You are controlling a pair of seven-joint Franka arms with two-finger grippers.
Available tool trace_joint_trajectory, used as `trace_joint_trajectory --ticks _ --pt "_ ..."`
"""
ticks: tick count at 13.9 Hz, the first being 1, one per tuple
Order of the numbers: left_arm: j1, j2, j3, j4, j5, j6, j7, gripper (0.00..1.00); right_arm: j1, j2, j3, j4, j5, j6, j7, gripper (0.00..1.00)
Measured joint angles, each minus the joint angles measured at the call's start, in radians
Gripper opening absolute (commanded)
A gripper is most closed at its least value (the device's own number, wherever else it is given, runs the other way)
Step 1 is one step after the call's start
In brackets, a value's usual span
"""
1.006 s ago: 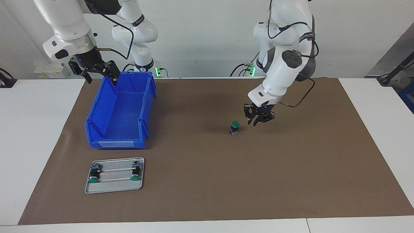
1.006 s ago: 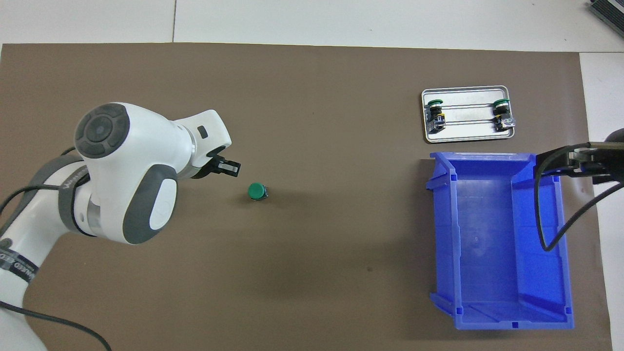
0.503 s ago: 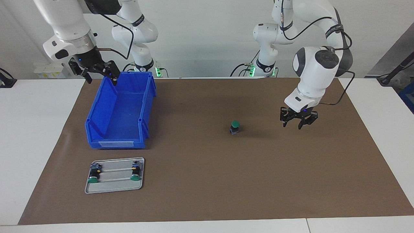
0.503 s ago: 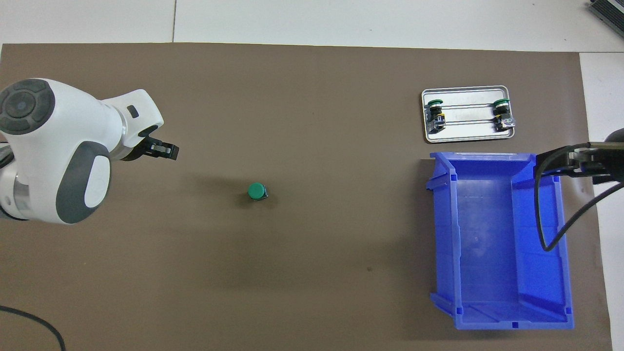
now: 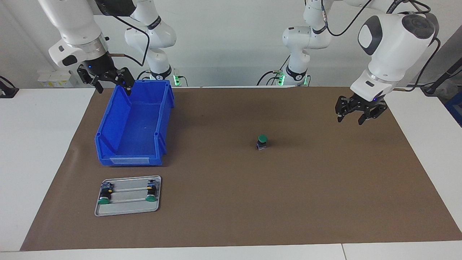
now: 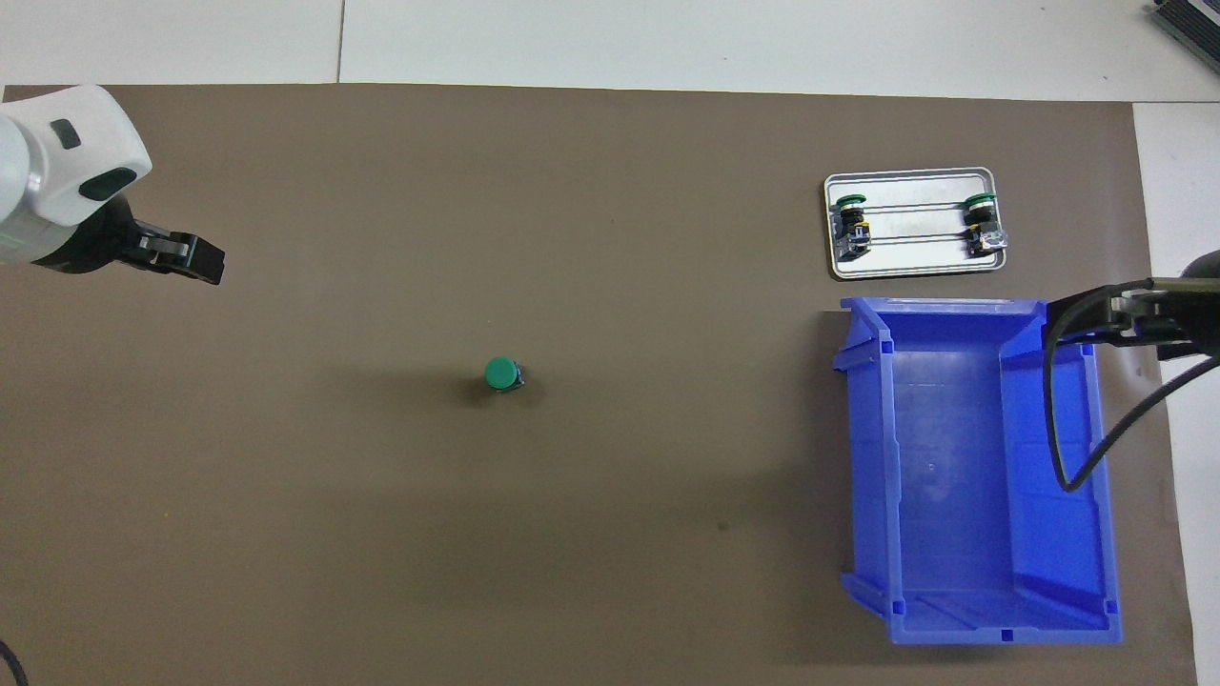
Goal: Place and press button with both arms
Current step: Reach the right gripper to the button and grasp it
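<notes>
one button point(image 5: 262, 141), green cap up, upright on brown mat point(image 5: 231, 216) mid-table, free of both grippers. left gripper point(image 5: 349, 118) spread apart, empty, over mat at left arm's end. right gripper point(image 5: 110, 88) wide, empty, over blue bin point(image 5: 108, 144) rim. tray point(image 5: 126, 211) holds two more buttons.

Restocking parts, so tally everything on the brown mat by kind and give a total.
Green push-buttons: 3, one upright on the mat, two lying in the tray
Blue bins: 1
Metal trays: 1
Total: 5
</notes>
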Motion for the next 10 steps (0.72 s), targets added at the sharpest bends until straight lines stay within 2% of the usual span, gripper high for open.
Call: trace_joint_trajectory --ticks 3,5,8,10 --pt "0.003 0.023 0.0 0.066 -0.003 -0.055 0.0 0.79 0.008 0.0 0.0 -0.001 0.001 0.012 0.0 1.0" --pt "0.003 0.038 0.0 0.079 -0.003 -0.064 0.0 0.82 0.054 0.003 0.001 -0.012 0.009 0.056 -0.001 1.0" --pt "0.004 0.047 0.0 0.081 -0.002 -0.065 0.0 0.85 0.223 0.031 0.005 -0.062 0.051 0.194 0.068 1.0" --pt "0.01 0.047 0.001 0.077 0.008 -0.073 0.0 0.96 0.346 0.082 0.008 -0.08 0.079 0.303 0.181 1.0"
